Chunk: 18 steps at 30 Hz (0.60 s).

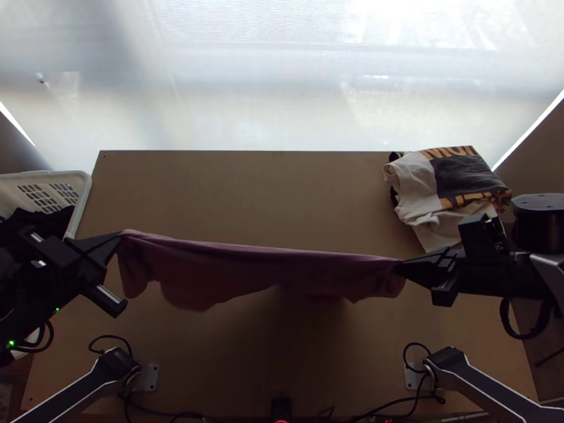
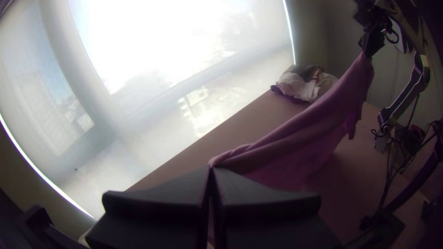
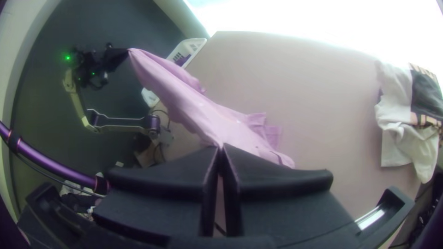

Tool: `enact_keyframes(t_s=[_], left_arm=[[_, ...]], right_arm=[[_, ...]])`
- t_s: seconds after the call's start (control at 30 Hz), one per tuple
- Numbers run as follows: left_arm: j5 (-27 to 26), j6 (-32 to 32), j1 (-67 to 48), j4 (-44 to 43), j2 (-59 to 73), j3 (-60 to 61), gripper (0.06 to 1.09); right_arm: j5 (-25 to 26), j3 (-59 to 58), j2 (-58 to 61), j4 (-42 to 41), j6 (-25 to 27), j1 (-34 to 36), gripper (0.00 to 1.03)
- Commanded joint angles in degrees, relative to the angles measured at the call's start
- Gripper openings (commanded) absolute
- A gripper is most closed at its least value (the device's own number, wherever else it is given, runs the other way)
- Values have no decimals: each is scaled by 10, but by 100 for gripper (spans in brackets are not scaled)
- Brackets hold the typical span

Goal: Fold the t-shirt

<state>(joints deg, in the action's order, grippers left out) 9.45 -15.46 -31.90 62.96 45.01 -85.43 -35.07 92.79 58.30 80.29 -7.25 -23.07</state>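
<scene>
My left gripper [image 1: 121, 237] is shut on one upper corner of the pink t-shirt [image 1: 247, 271], and my right gripper [image 1: 400, 266] is shut on the opposite upper corner. The shirt hangs stretched between them over the table, its top edge nearly straight and its lower edge uneven. In the left wrist view, cloth of the t-shirt [image 2: 295, 138] runs from the tips of the left gripper [image 2: 211, 168] to the other arm. From the right gripper [image 3: 220, 146], the t-shirt [image 3: 184, 99] stretches off to the far arm in the right wrist view.
A pile of white and dark printed clothes [image 1: 462, 180] lies at the table's back right. At the left edge stands a white basket [image 1: 83, 189] with dark cloth inside. Cables run along the near edge of the wooden table [image 1: 247, 190].
</scene>
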Motion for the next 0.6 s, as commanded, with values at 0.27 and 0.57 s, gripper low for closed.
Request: enact_keyframes(t_s=[0.27,0.57], left_arm=[[-48,55,18,-51,31,4,13],[-81,110,47,-115,38,-6,13]], right_arm=[[-62,-11,1,-29,-9,26,3],[-47,34,-12,-64,-23,56,3]])
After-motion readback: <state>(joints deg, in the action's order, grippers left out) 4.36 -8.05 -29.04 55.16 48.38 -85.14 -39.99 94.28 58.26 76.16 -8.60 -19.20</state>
